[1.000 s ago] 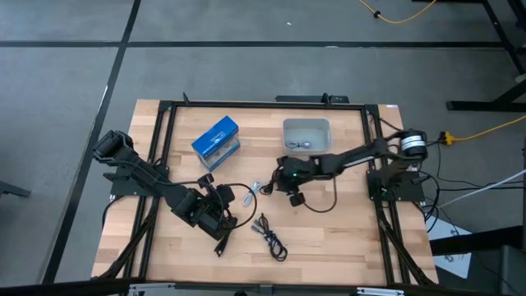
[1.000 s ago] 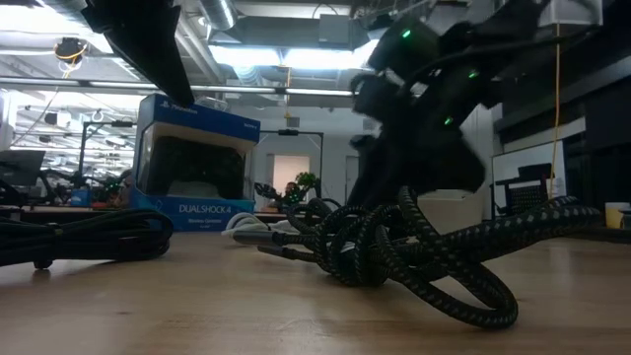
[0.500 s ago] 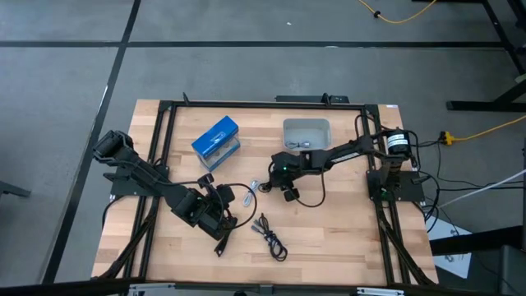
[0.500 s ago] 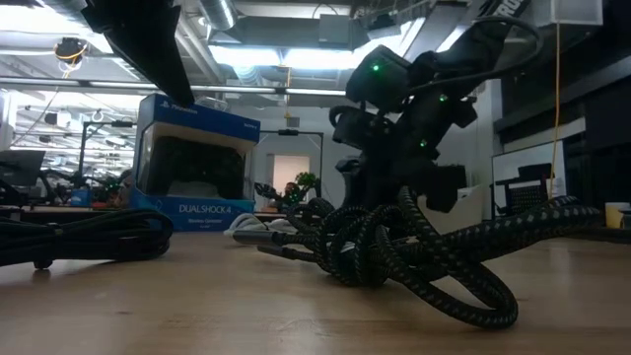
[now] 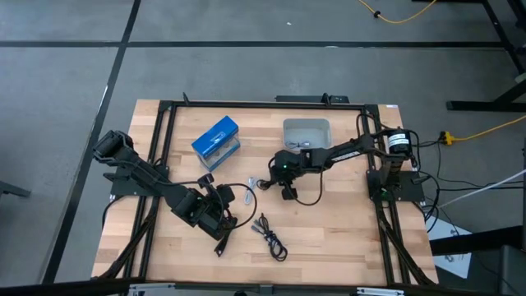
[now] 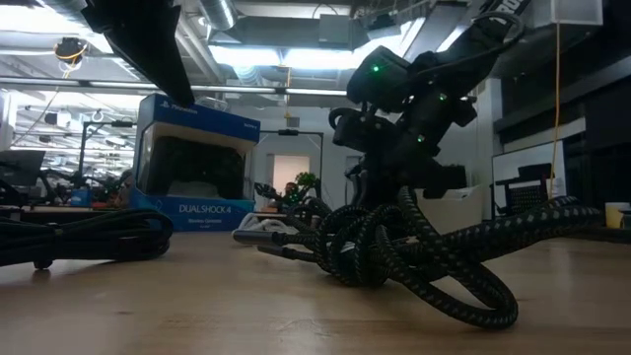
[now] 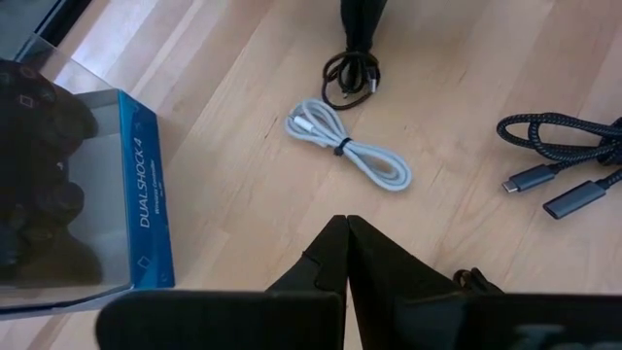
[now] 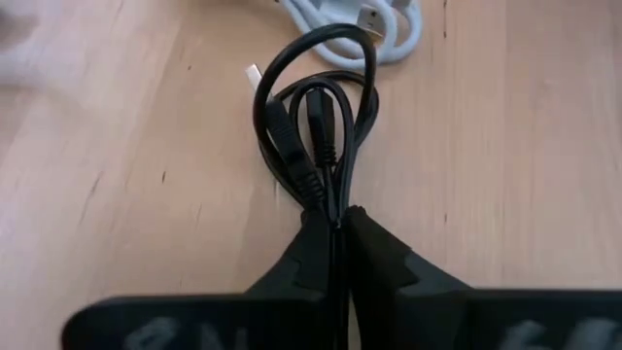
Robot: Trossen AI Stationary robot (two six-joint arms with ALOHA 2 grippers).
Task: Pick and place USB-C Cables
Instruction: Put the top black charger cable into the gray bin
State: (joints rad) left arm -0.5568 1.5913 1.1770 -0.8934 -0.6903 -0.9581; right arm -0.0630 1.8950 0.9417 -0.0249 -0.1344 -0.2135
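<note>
Black cable (image 8: 316, 126) in right hand (image 8: 335, 226)

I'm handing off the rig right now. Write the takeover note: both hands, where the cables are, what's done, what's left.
Right hand: shut on the black coiled cable at mid-table, beside the white cable.
Left hand: shut, empty, waiting over the table's left-front.
Braided cable: loose on the front of the table.
Grey bin: at the back, something small already in it, too small to identify.
Blue box: back left, not part of the job.
Left: place the black cable, then pick up the white and braided ones.
</note>
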